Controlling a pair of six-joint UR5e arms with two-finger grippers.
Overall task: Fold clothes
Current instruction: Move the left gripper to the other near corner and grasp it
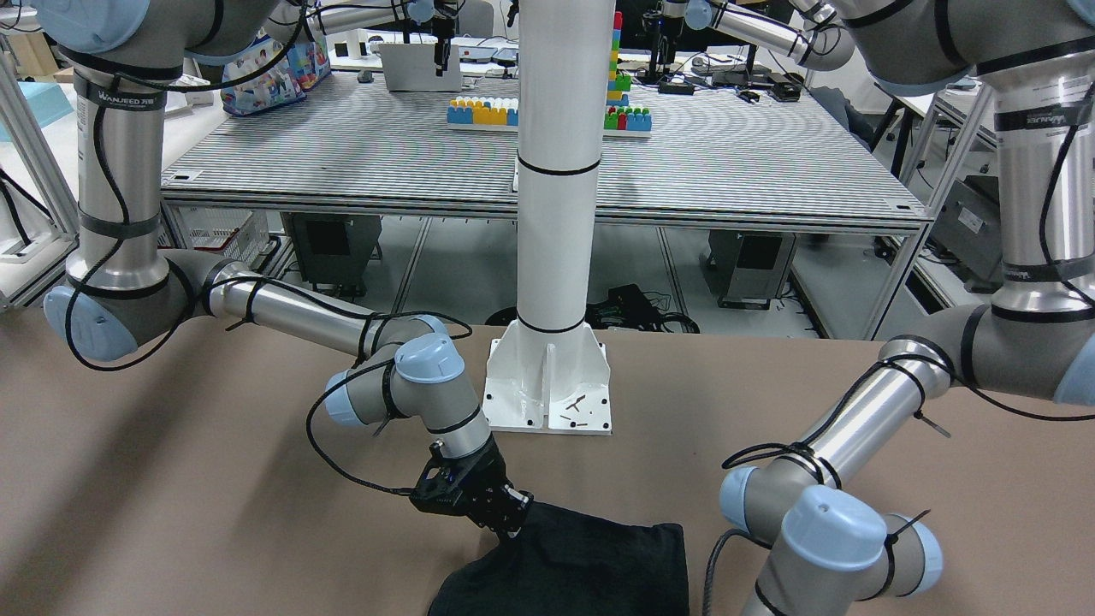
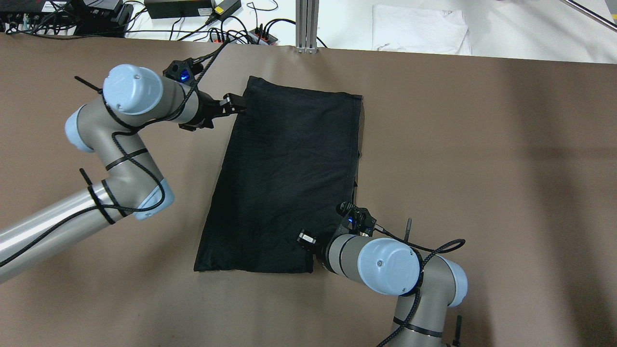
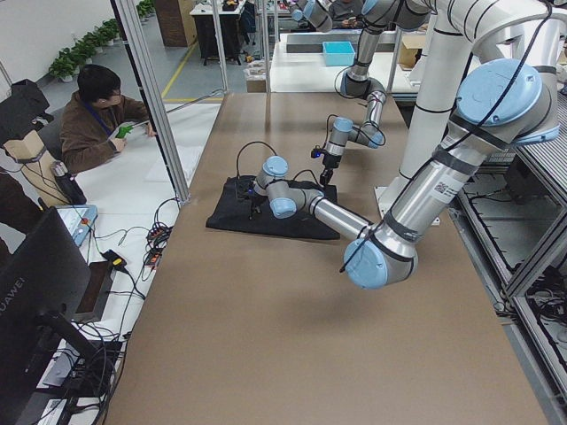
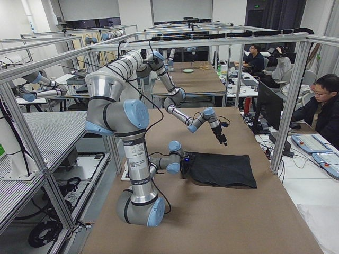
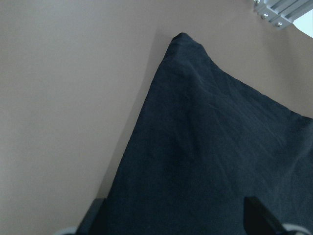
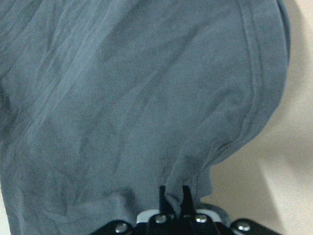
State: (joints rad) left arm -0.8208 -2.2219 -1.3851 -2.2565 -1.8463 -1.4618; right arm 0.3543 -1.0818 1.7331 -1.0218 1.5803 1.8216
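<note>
Closest to me stands the white pillar (image 1: 558,171), bolted by its base plate (image 1: 547,389) to the brown table (image 2: 482,144). Just ahead of it my right gripper (image 2: 308,239) sits at the near right corner of the clothes (image 2: 284,168). My right wrist camera shows its fingertips (image 6: 164,196) drawn tight together with a small pleat of the black fabric nipped between them, so that gripper is clamped on the garment's edge. From there a stitched hem curves away along the cloth.

The garment is one plain black piece lying mostly flat on the table. Its long sides run away from me and lean a little to the right as they go. The near edge lies close to my right wrist, and the far edge stops short of the table's far side. The surface shows soft creases.

Farther out, at the far left corner of the cloth, is my left gripper (image 2: 237,104), above the garment's edge. My left wrist camera shows its fingers (image 5: 258,213) spread wide, with the black fabric lying between and beyond them, running out to a pointed corner on the bare table. Nothing is pinched there.

Past the table's far edge stand an aluminium post (image 2: 307,24), a tangle of cables (image 2: 241,31) and a white cloth (image 2: 419,29).
</note>
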